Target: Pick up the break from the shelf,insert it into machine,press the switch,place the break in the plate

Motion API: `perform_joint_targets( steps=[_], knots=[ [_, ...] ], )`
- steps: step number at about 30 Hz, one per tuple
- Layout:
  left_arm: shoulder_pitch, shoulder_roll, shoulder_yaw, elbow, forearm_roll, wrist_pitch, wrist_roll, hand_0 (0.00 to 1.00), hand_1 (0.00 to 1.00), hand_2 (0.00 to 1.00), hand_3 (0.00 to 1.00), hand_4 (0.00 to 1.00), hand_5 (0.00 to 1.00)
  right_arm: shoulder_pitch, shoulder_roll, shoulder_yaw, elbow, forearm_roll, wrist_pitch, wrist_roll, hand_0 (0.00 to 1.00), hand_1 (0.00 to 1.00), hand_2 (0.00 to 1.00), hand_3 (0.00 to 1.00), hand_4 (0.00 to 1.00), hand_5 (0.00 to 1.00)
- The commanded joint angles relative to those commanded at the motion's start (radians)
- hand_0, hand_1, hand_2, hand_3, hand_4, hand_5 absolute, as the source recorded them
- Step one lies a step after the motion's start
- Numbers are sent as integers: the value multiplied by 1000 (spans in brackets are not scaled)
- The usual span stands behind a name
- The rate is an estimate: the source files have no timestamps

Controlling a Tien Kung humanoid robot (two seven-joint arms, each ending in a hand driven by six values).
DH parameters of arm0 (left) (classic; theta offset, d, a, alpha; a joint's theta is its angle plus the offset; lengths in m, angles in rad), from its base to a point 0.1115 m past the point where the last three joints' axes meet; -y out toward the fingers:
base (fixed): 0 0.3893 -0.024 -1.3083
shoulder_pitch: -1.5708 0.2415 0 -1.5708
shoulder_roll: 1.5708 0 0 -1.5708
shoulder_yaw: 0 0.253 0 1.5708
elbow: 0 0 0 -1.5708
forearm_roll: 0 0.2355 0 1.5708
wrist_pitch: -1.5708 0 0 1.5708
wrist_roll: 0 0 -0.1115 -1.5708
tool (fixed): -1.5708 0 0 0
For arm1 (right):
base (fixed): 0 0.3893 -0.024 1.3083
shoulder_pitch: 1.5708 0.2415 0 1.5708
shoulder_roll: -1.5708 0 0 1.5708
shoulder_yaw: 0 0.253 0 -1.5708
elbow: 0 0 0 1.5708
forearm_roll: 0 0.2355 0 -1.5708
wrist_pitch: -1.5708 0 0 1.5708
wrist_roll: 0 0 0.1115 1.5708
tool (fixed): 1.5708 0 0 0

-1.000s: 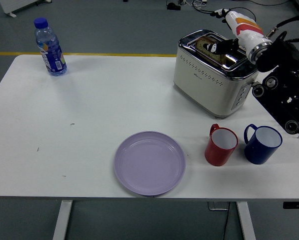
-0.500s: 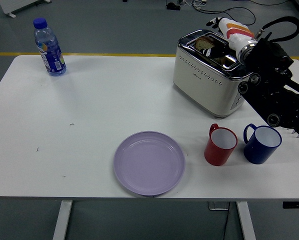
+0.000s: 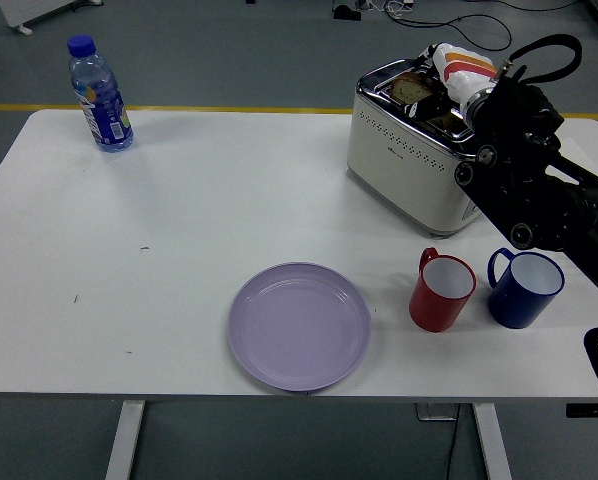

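A slice of brown bread (image 3: 410,89) stands in a top slot of the cream and chrome toaster (image 3: 404,155) at the back right of the table. My right hand (image 3: 453,68), white with orange and red stripes, is over the toaster's top, just right of the bread. Its black forearm (image 3: 524,190) covers the toaster's right end. Whether the hand touches the bread is hidden. The lilac plate (image 3: 299,325) lies near the table's front edge, at the middle. My left arm is out of view.
A red mug (image 3: 441,291) and a blue mug (image 3: 524,287) stand side by side in front of the toaster, clear of my forearm. A water bottle (image 3: 98,95) stands at the back left. Cables lie on the floor behind the table.
My right arm has swung left and in over the toaster's right end. The hand has moved left and down toward the slots. The bread stays in its slot.
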Motion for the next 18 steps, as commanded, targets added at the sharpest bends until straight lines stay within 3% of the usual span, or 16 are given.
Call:
perform_joint_targets(
  steps=[3, 4, 15, 16, 18],
  knots=[
    [-1, 0, 6, 0, -7, 2, -1, 614, 472, 432, 567, 339, 898, 5, 8, 1, -9, -7, 5, -18, 504, 546, 574, 715, 840, 261],
    [-1, 0, 9, 0, -10, 2, -2, 614, 471, 431, 567, 340, 895, 6, 11, 1, -13, -13, 5, -24, 424, 504, 543, 700, 842, 262],
    [-3, 0, 17, 0, -16, 7, -3, 614, 468, 425, 568, 340, 896, 21, 39, -5, -58, -37, -9, -36, 379, 470, 522, 685, 834, 252],
    [-3, 0, 18, 0, -18, 7, -4, 614, 467, 424, 567, 340, 895, 22, 41, -5, -64, -41, -12, -37, 305, 412, 473, 606, 825, 247],
    [-3, 0, 19, 0, -20, 8, -4, 614, 467, 424, 567, 340, 895, 23, 43, -6, -69, -44, -14, -37, 305, 412, 473, 606, 825, 247]
  ],
)
